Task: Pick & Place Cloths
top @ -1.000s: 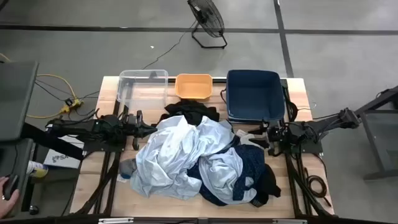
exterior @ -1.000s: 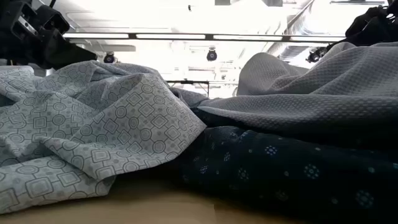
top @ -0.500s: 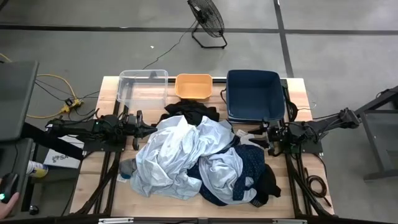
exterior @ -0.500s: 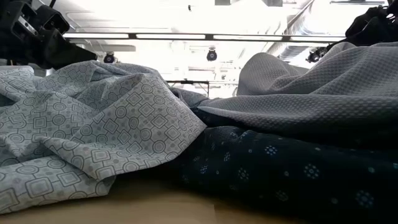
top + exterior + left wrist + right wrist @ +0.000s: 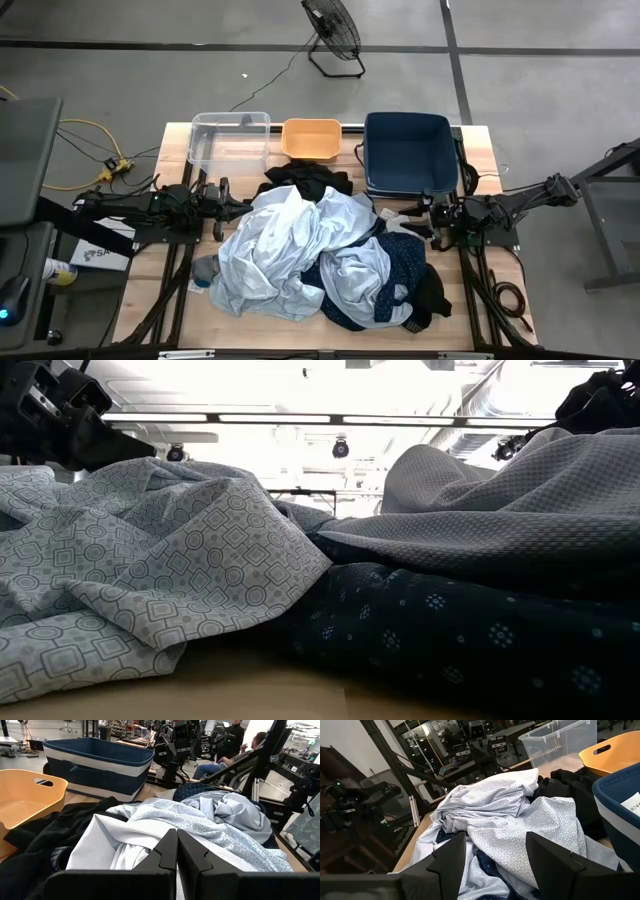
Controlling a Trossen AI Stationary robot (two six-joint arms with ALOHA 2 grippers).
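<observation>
Seen from above, the cloths [image 5: 320, 255] lie heaped in one big pile on the middle of the tabletop [image 5: 480, 150], reaching toward its near edge: a large pale blue patterned sheet [image 5: 285, 250] on top, a black garment [image 5: 305, 180] at the far side of the heap, and a navy dotted piece [image 5: 405, 265] toward the right edge. Along the far edge stand a clear bin [image 5: 230, 140], an orange bin [image 5: 310, 140] and a navy bin [image 5: 407, 150], in that order from the left. The left gripper [image 5: 228, 205] sits at the left edge of the pile, and the right gripper [image 5: 425, 222] sits at the right edge of it, both at about the height of the pile's top. In the low view, the pale blue sheet [image 5: 150, 580] fills the left, a grey dotted-weave cloth [image 5: 500, 500] drapes across the right, and the navy dotted piece [image 5: 460, 630] lies beneath it on the wood. In the left wrist view, the left gripper [image 5: 177, 851] has its two dark fingers pressed together, clenched on nothing, with the pile just beyond the tips and the navy bin [image 5: 100, 762] and orange bin [image 5: 25, 800] farther off. In the right wrist view, the right gripper [image 5: 495, 855] has its fingers spread apart and empty, released above the pale sheet [image 5: 505, 815], with the clear bin [image 5: 560, 742] beyond.
</observation>
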